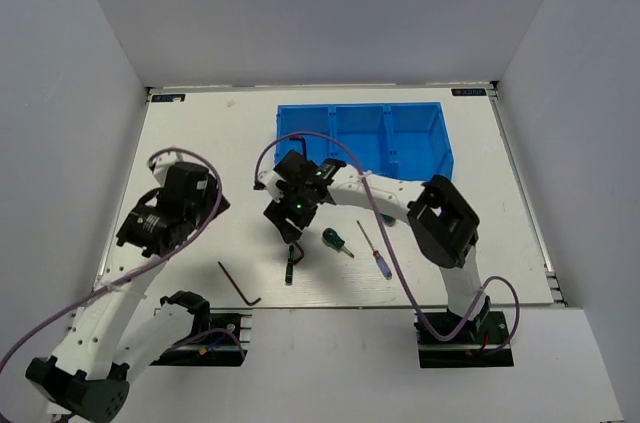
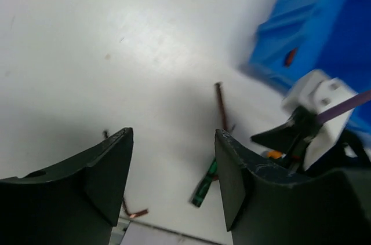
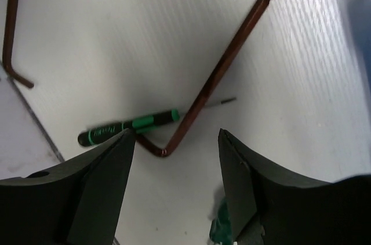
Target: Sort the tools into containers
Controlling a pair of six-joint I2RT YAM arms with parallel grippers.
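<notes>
The blue bin (image 1: 365,138) with three compartments stands at the back; it also shows in the left wrist view (image 2: 324,42). My right gripper (image 1: 288,223) hangs open just above a brown L-shaped hex key (image 3: 214,77), with its bend between the jaws. A slim dark screwdriver with green marks (image 3: 127,128) lies under that key and also shows from above (image 1: 290,265). A stubby green-handled screwdriver (image 1: 337,241) and a blue-red slim screwdriver (image 1: 376,251) lie to the right. A second hex key (image 1: 238,283) lies near the front edge. My left gripper (image 1: 212,205) is open and empty.
Purple cables loop over both arms. The table's front edge (image 1: 300,305) runs close to the tools. The right arm's elbow (image 1: 440,218) stands right of the tools. In the left wrist view the right gripper (image 2: 313,123) is close at the right, in front of the bin.
</notes>
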